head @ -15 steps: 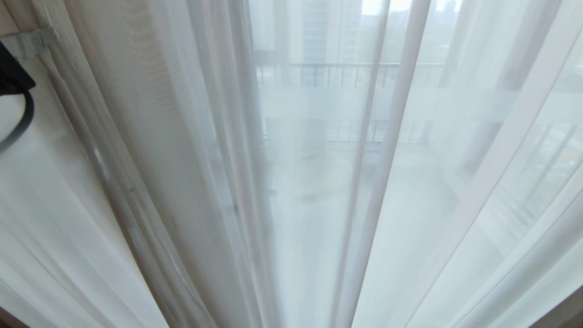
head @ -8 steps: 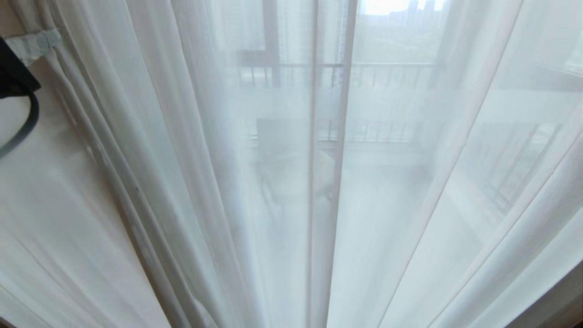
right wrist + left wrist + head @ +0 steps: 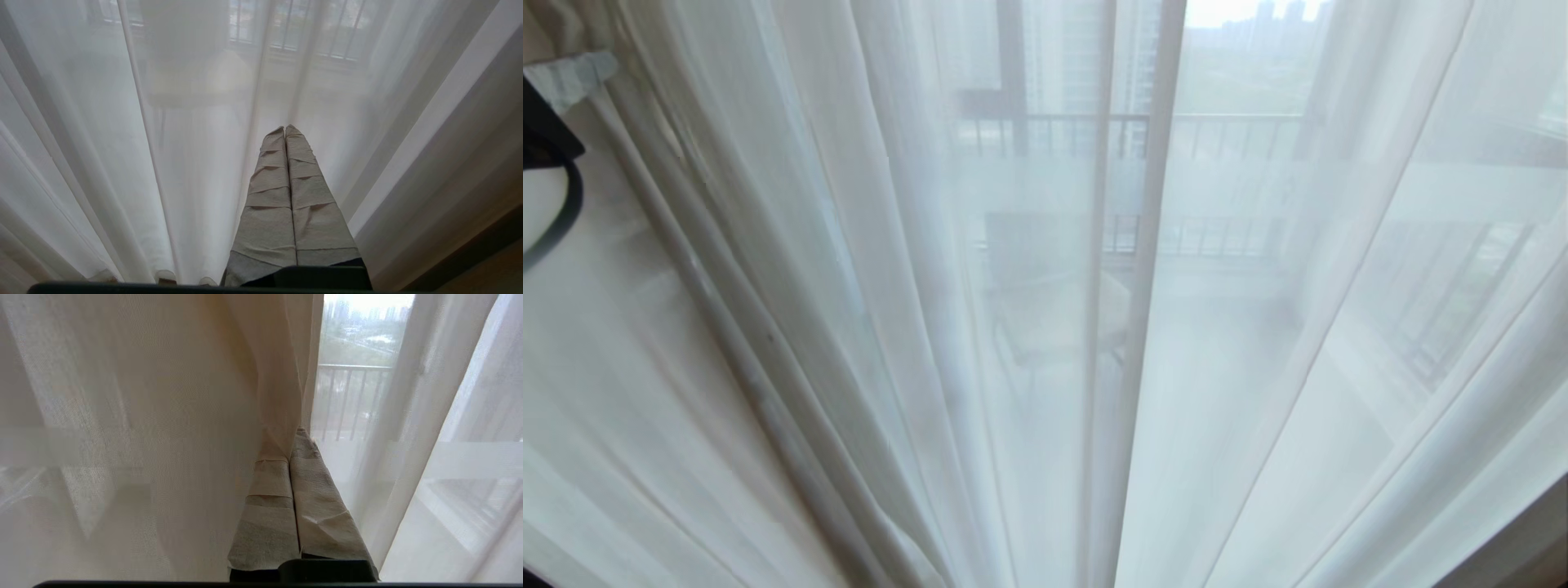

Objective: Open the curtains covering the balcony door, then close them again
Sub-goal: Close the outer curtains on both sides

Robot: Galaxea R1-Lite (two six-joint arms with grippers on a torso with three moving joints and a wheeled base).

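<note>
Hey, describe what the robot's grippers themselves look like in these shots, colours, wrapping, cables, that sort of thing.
Both the left gripper and the right gripper have two long tapering fingers wrapped in overlapping bands of beige-grey tape, creased and a little frayed at the tips, on a black base. In the head view, a black housing with a looping black cable shows at the left edge.

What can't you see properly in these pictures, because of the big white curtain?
- Balcony door: head view, only a dim dark frame behind the sheer curtain.
- Balcony chair: head view, blurred by the sheer.
- Left gripper: left wrist view, shut on a curtain fold; how much fabric is caught can't be told.
- Right gripper: right wrist view, shut, empty; curtain contact unclear.
</note>
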